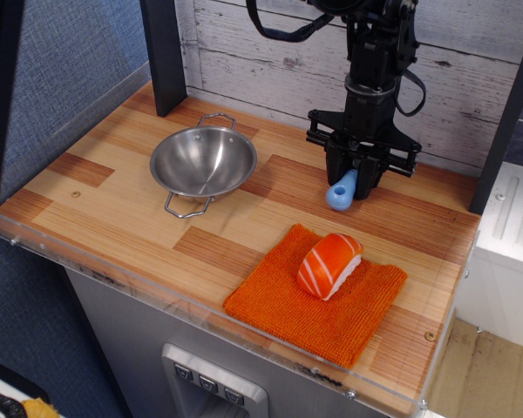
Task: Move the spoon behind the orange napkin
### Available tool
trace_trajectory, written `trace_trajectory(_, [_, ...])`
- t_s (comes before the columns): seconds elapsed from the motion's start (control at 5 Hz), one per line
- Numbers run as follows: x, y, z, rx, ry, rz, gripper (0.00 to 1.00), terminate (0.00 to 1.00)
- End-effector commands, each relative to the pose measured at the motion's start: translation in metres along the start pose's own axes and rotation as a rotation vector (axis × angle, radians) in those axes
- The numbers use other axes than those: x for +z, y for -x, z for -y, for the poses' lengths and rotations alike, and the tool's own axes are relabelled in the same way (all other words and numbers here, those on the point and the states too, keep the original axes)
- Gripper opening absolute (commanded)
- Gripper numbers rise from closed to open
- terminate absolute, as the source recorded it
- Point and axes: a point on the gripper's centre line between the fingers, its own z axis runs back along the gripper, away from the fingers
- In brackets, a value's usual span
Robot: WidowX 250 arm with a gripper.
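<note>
Hanging upright over the table (113, 205), tool (360, 180) clamped on the spoon (341, 192), blue handle angled down, behind the orange napkin (279, 300).

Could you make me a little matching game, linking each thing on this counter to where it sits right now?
Things:
1. spoon
2. salmon sushi toy
3. steel bowl
4. orange napkin

Places:
A. front right of the counter
B. left side, on bare wood
C. held in the claw, behind the napkin
D. lying on the napkin

Pairs: 1-C, 2-D, 3-B, 4-A
</note>
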Motion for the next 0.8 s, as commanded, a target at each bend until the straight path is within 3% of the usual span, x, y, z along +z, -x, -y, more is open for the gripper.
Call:
trace_trajectory(0.0, [0.029, 0.011, -0.002, -0.01, 0.011, 0.057, 0.0, 0.0])
trace_trajectory(0.2, [0.035, 0.019, -0.004, -0.014, 0.025, 0.055, 1.0, 0.0])
trace_trajectory(0.6, [0.057, 0.024, -0.011, 0.006, 0.043, 0.058, 1.0, 0.0])
